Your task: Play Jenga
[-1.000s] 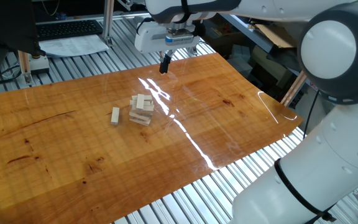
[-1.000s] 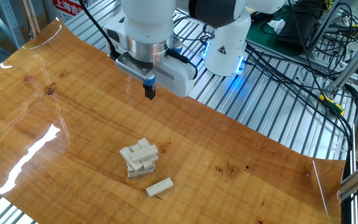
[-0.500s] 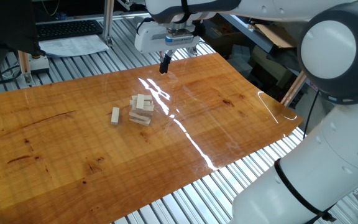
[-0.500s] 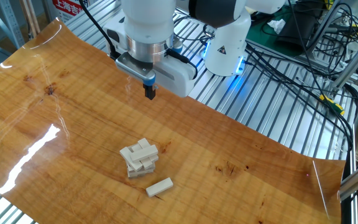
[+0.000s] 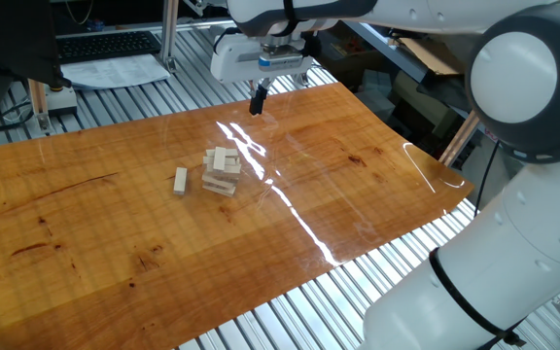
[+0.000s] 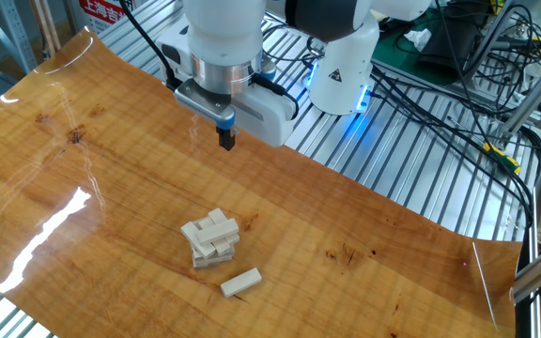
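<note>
The gripper (image 6: 225, 141) hangs above the far edge of the wooden table (image 6: 83, 216), fingers pressed together and holding nothing. The little Jenga tower (image 6: 210, 238) sits mid-table, well apart from it, with one loose block (image 6: 240, 281) lying flat just beside the tower (already out, by the look of it). I'd judge this the pause between turns: next it must descend toward the tower and line up carefully on one block.
</note>
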`<state>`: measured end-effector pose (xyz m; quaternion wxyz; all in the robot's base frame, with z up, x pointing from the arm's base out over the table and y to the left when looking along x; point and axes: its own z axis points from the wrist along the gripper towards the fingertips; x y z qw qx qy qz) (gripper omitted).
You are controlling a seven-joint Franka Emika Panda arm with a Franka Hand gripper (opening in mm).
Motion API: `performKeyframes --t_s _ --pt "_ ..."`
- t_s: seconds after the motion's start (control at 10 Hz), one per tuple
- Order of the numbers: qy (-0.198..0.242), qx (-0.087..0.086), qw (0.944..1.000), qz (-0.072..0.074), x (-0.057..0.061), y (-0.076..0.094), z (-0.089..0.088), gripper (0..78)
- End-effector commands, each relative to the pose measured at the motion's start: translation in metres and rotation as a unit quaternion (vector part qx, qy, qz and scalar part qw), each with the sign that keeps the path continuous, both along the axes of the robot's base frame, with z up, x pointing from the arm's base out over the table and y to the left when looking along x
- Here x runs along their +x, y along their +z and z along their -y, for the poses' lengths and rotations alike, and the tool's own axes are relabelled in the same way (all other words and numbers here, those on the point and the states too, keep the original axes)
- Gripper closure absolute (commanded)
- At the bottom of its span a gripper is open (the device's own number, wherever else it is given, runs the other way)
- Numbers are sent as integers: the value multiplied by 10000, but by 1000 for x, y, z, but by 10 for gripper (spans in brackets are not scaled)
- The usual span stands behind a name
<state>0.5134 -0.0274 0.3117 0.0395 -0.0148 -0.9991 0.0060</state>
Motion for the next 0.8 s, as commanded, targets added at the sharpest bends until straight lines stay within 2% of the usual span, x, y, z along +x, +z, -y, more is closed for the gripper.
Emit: performKeyframes --t_s 0.1,0.8 --pt "-240 -216 9995 8 2 -39 -18 764" --pt "-169 -154 9997 4 4 -38 -17 764"
